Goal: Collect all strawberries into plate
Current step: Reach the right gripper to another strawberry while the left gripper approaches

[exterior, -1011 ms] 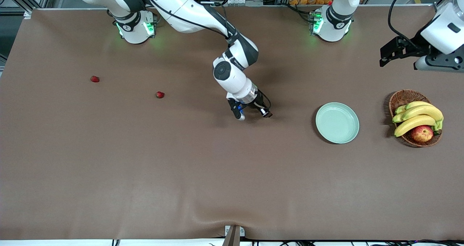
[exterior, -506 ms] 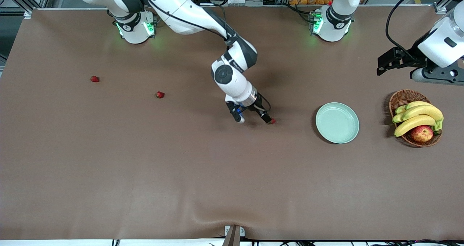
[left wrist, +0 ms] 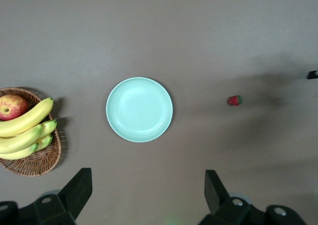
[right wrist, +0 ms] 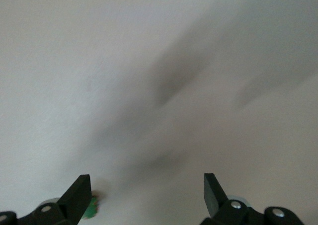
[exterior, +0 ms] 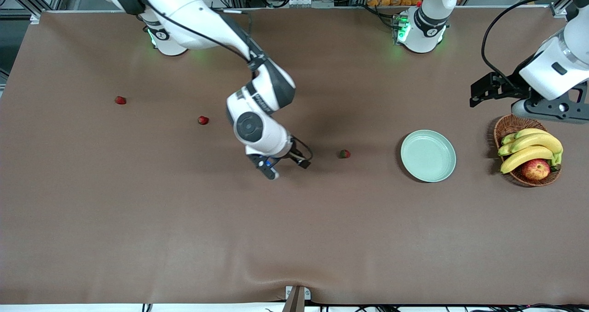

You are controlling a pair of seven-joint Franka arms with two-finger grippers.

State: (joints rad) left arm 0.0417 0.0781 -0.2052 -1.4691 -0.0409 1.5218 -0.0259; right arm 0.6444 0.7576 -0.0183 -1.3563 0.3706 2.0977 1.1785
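Three strawberries lie on the brown table, none on the plate (exterior: 428, 155) — one (exterior: 344, 153) sits near the plate toward the right arm's end, another (exterior: 203, 120) farther along, the last (exterior: 120, 100) near the table's edge at that end. Your right gripper (exterior: 285, 168) hangs empty, fingers wide, over bare table between the first two. Your left gripper (exterior: 478, 95) waits, spread wide — above the table beside the fruit basket (exterior: 511, 124).

White arms (exterior: 193, 8), black joints, green-lit bases (exterior: 421, 31)
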